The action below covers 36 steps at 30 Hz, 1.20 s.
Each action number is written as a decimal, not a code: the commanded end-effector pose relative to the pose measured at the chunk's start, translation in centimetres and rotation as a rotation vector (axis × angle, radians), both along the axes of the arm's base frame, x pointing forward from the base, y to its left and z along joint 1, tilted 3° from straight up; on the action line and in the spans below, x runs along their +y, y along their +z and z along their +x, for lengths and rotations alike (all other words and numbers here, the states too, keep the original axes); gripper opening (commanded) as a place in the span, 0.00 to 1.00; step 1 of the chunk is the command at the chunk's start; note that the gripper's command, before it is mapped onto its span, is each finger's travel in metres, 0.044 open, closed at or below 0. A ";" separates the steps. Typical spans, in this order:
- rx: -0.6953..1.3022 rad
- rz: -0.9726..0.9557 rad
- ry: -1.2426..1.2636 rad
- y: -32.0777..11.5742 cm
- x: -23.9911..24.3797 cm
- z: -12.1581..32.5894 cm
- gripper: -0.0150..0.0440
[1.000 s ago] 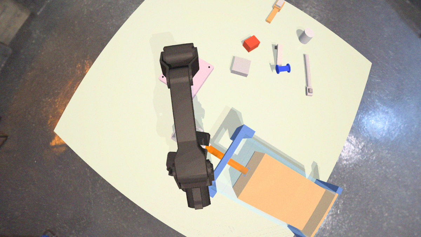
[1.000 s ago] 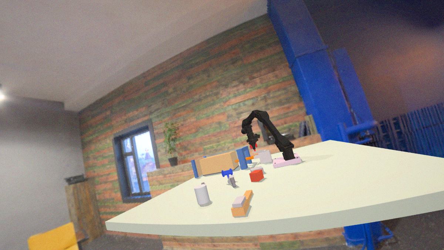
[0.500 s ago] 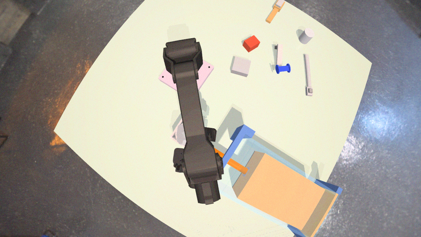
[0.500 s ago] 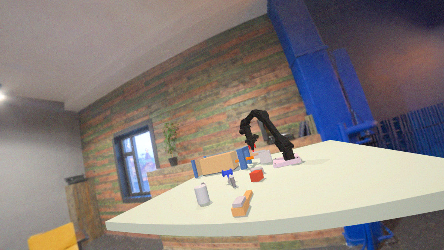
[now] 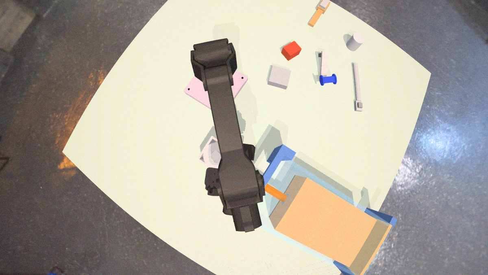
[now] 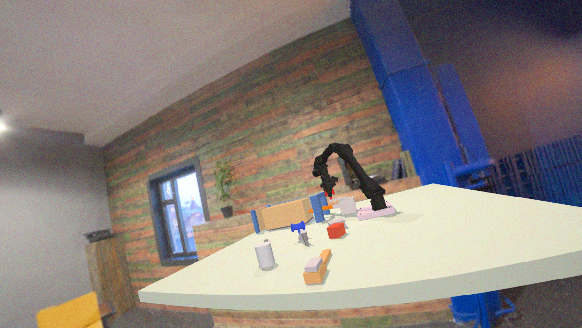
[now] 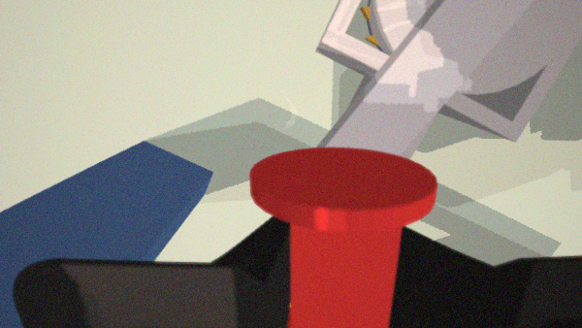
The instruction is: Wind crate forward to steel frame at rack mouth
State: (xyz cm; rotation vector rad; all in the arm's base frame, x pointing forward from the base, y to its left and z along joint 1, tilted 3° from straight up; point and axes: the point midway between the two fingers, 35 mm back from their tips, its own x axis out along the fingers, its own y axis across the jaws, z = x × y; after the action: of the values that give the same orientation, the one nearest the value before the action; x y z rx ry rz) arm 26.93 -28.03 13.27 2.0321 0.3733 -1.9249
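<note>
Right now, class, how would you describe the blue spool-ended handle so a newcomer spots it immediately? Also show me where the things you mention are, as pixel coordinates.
Find the blue rack frame [image 5: 278, 158] [image 6: 315, 209] on the pale bench. Among the small items beyond it lies a blue spool-ended handle [image 5: 328, 79] [image 6: 297, 226]. Unlike the red block [image 5: 291, 50] [image 6: 336, 231] nearby, it is blue, with a flared disc at each end.
</note>
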 end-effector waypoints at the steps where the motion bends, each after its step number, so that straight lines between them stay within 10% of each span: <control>1: 0.006 0.038 0.018 -0.3 1.8 0.3 0.25; 36: 0.007 0.041 0.018 -0.3 5.4 -0.3 0.25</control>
State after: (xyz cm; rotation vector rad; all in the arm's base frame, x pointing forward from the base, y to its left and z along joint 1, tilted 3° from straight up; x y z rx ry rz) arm 26.94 -23.85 13.25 2.0401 0.3954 -1.9114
